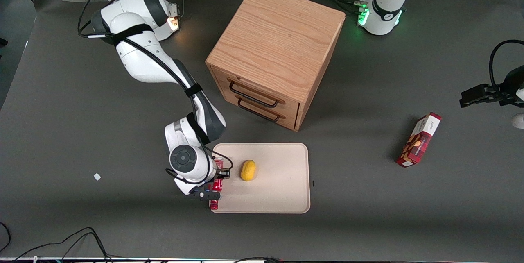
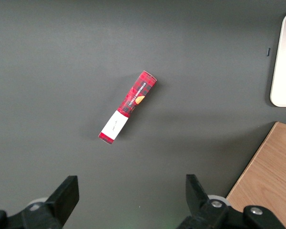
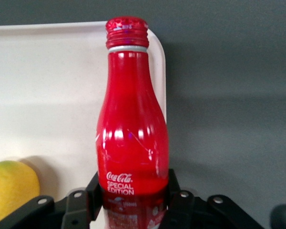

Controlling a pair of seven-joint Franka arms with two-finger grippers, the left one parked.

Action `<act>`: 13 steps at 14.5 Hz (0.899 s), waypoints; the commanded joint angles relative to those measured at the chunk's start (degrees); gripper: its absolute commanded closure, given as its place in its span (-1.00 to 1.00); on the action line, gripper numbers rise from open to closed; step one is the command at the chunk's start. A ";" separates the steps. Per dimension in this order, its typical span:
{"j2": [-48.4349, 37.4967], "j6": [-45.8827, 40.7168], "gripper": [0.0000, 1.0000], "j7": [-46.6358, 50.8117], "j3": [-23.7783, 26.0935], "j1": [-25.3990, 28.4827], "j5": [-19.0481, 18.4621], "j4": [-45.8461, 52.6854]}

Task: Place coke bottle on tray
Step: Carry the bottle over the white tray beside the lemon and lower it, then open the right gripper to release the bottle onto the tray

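The gripper (image 1: 215,185) clamps the coke bottle (image 3: 132,143), base hidden, over the tray (image 1: 282,197) edge

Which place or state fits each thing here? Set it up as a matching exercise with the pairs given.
Things:
1. coke bottle
2. lemon
3. red snack box
4. wooden drawer cabinet

Places or states:
A. lying on the tray
B. on the table toward the parked arm's end
C. held in the gripper at the tray's edge
D. farther from the front camera than the tray

Pairs: 1-C, 2-A, 3-B, 4-D
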 commanded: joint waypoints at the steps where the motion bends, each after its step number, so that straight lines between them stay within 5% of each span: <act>1: 1.18 0.01 0.18 0.33 -0.48 0.45 0.16 2.13; 2: 1.18 0.01 -0.05 0.33 -0.48 0.45 0.16 2.13; 3: 1.10 0.01 -0.94 0.33 -0.57 0.45 0.16 2.13; 13: 1.09 0.01 -1.00 0.24 -0.57 0.37 0.16 2.13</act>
